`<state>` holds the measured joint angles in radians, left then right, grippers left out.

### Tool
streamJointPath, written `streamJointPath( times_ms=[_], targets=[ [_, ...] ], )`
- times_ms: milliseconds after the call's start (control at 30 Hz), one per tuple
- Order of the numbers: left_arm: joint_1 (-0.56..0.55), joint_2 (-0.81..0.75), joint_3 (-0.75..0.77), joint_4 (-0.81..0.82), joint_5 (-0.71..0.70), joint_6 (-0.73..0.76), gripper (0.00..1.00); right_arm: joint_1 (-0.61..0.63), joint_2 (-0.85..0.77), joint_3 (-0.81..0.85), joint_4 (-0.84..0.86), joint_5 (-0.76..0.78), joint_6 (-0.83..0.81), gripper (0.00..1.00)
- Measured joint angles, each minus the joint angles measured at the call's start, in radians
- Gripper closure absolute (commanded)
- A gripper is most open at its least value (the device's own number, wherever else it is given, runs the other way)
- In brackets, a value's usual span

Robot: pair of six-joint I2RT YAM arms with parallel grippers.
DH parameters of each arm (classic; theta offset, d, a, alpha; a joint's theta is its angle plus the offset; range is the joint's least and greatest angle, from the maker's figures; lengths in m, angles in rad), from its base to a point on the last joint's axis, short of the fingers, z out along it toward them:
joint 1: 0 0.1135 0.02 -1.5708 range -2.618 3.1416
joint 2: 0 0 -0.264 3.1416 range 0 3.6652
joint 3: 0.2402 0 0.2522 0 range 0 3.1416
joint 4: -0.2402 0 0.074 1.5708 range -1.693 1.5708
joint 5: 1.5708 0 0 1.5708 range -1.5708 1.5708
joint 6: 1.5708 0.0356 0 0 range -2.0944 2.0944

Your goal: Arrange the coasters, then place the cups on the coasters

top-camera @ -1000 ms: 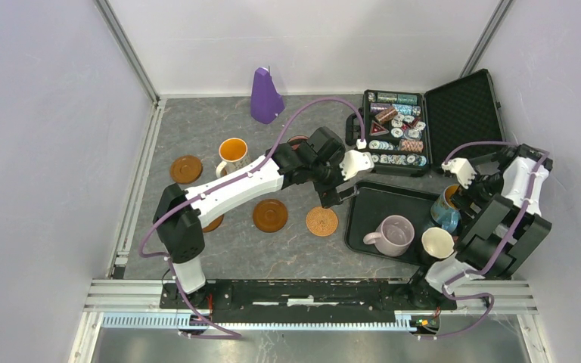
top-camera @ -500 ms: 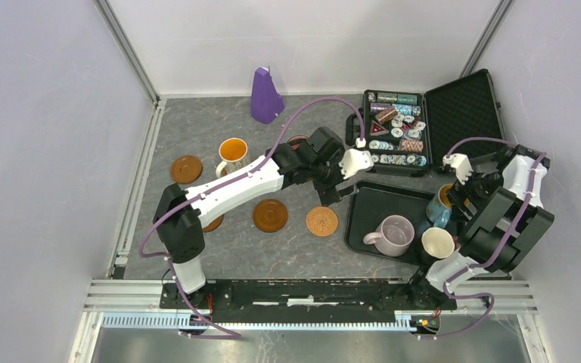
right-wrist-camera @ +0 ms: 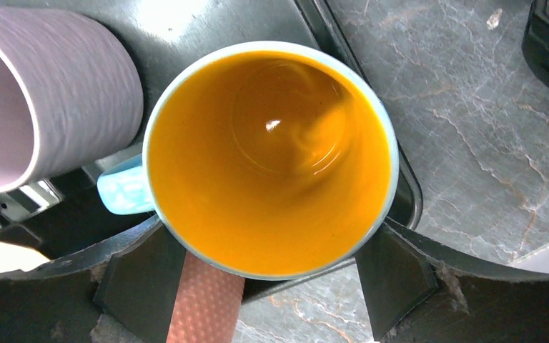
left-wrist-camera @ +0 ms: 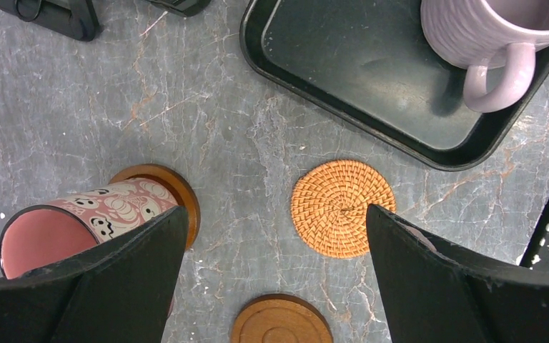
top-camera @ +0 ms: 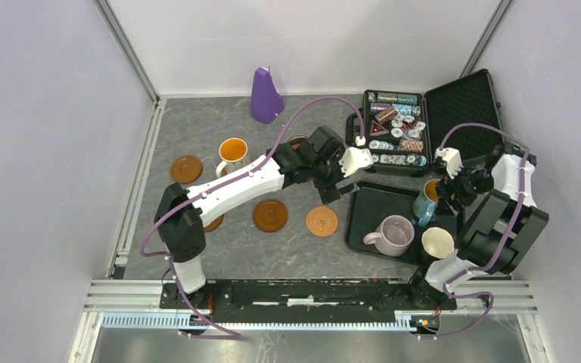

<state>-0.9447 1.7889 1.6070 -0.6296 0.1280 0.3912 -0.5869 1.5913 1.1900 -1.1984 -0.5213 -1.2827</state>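
I'm swinging the blue mug [right-wrist-camera: 271, 157], clamped in my right gripper [right-wrist-camera: 268, 246], leftward across the tray [top-camera: 371, 208] toward a coaster; my left gripper [left-wrist-camera: 275, 214] is hanging wide.

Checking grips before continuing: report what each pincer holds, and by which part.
Right pincer grips the blue mug by its sides, not the handle. Left pincer holds nothing.

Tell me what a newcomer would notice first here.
The right gripper clamps a blue mug with a vivid yellow inside, tilted over the black tray at the right. The left gripper hangs open above the woven orange coaster mid-table. At the back right, an open case of colourful poker chips lies.
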Motion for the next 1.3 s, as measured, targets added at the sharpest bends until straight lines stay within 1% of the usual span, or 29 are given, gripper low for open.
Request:
streamJointPath(
  times_ms=[300,533,800,1000,1300],
  targets=[
    [0.003,0.002,-0.020,0.027,-0.023,-0.002,0.00,0.072,-0.087,-0.100,0.108,-0.048,0.165,0.16],
    [0.003,0.019,-0.022,0.055,-0.024,-0.007,0.00,0.129,-0.193,-0.213,0.233,-0.056,0.327,0.15],
    [0.003,0.046,-0.026,0.066,-0.024,-0.034,0.00,0.169,-0.275,-0.299,0.341,-0.055,0.500,0.15],
    [0.003,0.067,-0.026,0.087,-0.021,-0.051,0.00,0.209,-0.304,-0.349,0.404,-0.059,0.608,0.15],
    [0.003,0.117,-0.010,0.094,0.003,-0.085,0.00,0.254,-0.312,-0.380,0.467,-0.096,0.734,0.15]
  ],
)
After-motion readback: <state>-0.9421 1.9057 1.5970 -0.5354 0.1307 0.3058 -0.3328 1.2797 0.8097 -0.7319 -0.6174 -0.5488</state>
